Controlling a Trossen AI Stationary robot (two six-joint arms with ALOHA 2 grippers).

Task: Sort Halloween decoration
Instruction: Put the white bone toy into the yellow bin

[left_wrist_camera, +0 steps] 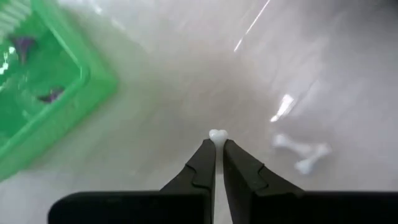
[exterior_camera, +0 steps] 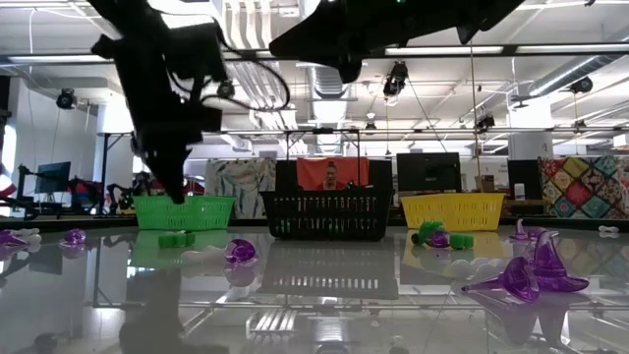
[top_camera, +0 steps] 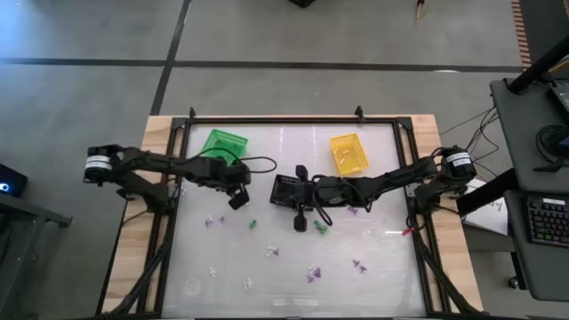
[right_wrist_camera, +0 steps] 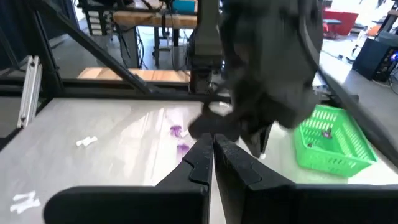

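Small green, purple and white Halloween decoration pieces lie scattered on the white tabletop, such as a purple one (top_camera: 272,252) and a green one (top_camera: 320,228). My left gripper (left_wrist_camera: 217,142) is just on the near side of the green basket (top_camera: 222,144). It points steeply down and is shut on a tiny white piece (left_wrist_camera: 217,134). Another white bone-shaped piece (left_wrist_camera: 301,152) lies flat on the table beside it. My right gripper (right_wrist_camera: 212,142) is shut and holds nothing. It is stretched out level at the black basket (top_camera: 284,189) in the table's middle. My left gripper pinches the white piece between its two fingertips (left_wrist_camera: 207,152), and only a small rounded end (left_wrist_camera: 217,132) of the piece shows past them. The fingers come from above, slanting down. In the low view the fingertips (exterior_camera: 180,197) are above the tabletop.
A yellow basket (top_camera: 348,153) stands at the far right, and the green basket holds a few purple pieces (left_wrist_camera: 53,94). A dark frame (top_camera: 293,118) runs around the table. A person (exterior_camera: 330,177) sits in the room beyond the far edge. Bare tabletop lies along the near edge.
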